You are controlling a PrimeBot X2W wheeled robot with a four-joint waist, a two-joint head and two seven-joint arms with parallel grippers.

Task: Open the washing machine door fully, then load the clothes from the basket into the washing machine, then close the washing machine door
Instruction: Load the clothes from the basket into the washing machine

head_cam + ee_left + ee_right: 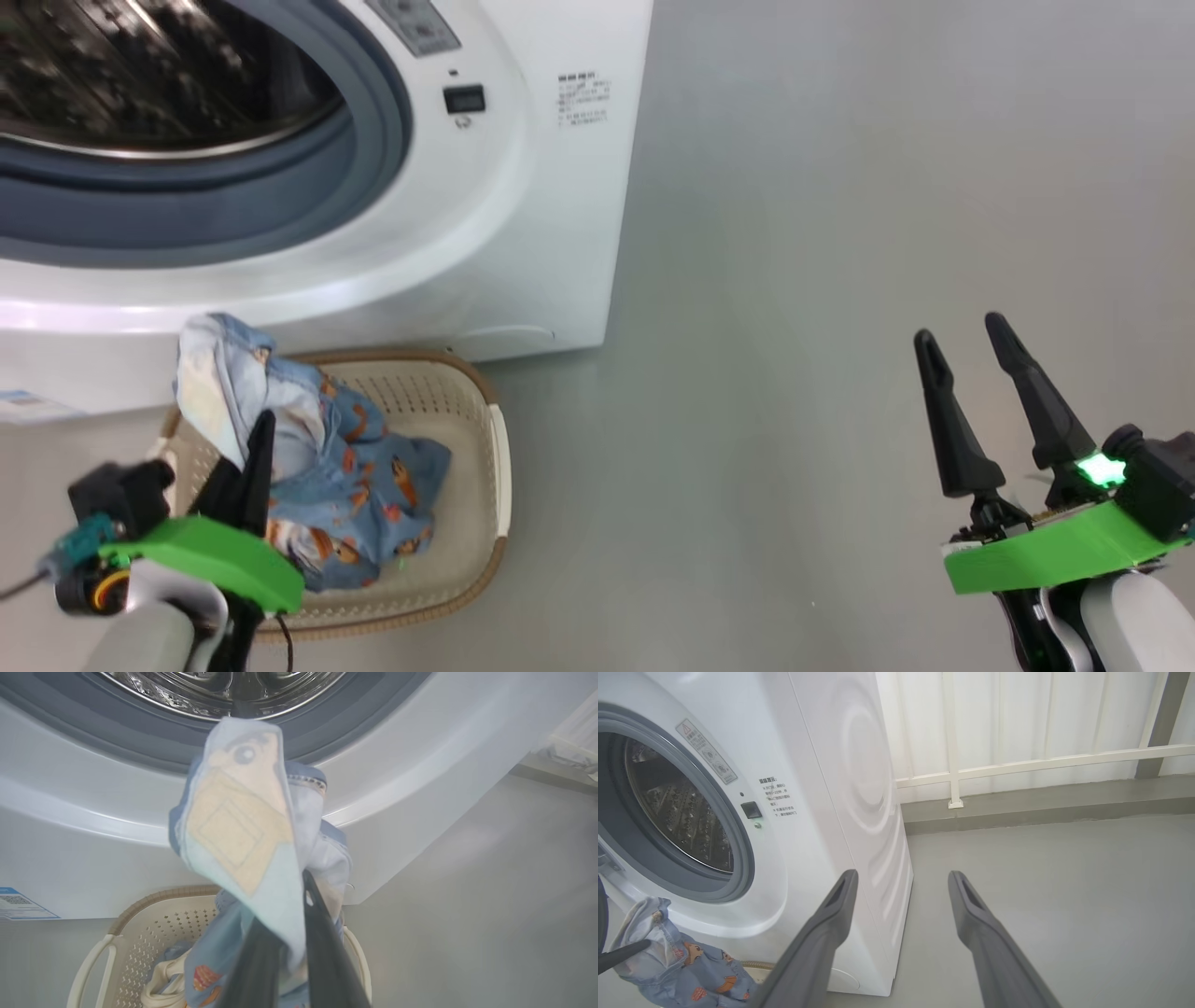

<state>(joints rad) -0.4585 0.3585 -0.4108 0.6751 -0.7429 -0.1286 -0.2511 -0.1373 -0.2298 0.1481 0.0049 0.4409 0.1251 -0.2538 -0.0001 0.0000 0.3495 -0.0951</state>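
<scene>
At left, our left claw (254,448) clamps the clothes (355,476), partly above the basket (500,467), ready for the open washing machine (523,224) just behind; at right, our right claw (960,331) hangs spread and empty, out of the way.

We see a big white boxy front-loading washing machine (523,233): glossy white shell, grey-blue rubber gasket ring (378,121), shiny steel drum (677,812) patterned with rows of small holes. Black lettering (583,98) on its front, small blue label (18,905) low on its front. Under the machine's opening, a small cream perforated plastic basket (429,397): diamond clusters of holes, brown woven-look rim, white handles. Soft blue fabric clothes (373,485): orange-brown cartoon bear prints, plus pale blue and cream patches. On the left gripper (261,420) and right gripper (960,329) we read dark fingers, bright green mounts; the right one shows a green light. Plain grey floor (794,373) beside the machine, cream-white barred railing (1017,760) behind it.
</scene>
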